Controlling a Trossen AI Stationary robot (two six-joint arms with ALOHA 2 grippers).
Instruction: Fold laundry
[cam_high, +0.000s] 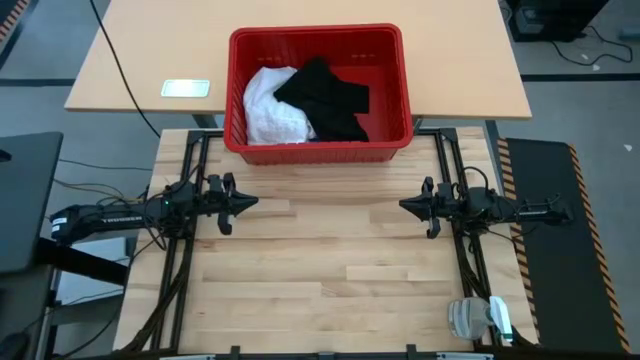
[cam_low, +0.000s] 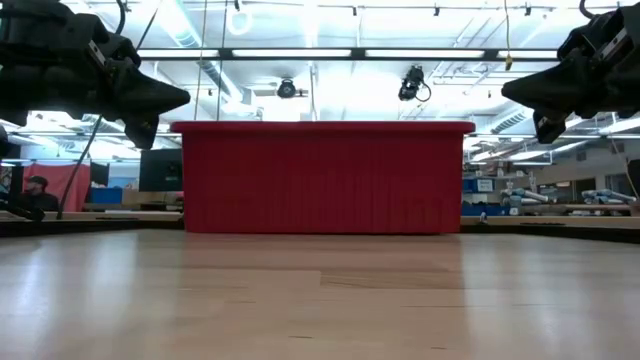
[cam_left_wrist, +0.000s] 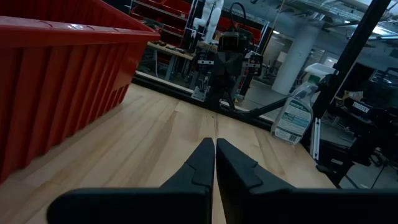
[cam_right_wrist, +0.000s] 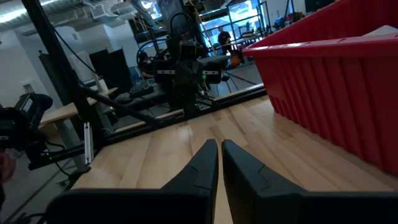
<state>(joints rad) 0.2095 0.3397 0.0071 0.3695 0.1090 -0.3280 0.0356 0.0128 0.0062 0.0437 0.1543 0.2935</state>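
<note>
Left gripper (cam_high: 240, 203) and right gripper (cam_high: 408, 206) are shown with fingers pressed together, empty, held above the bare table (cam_high: 320, 280). The white T-shirt (cam_high: 268, 105) and black garment (cam_high: 325, 98) lie heaped in the red basket (cam_high: 318, 150) (nothing unfolded yet). One garment is best lifted out singly, pinched near an edge.
</note>
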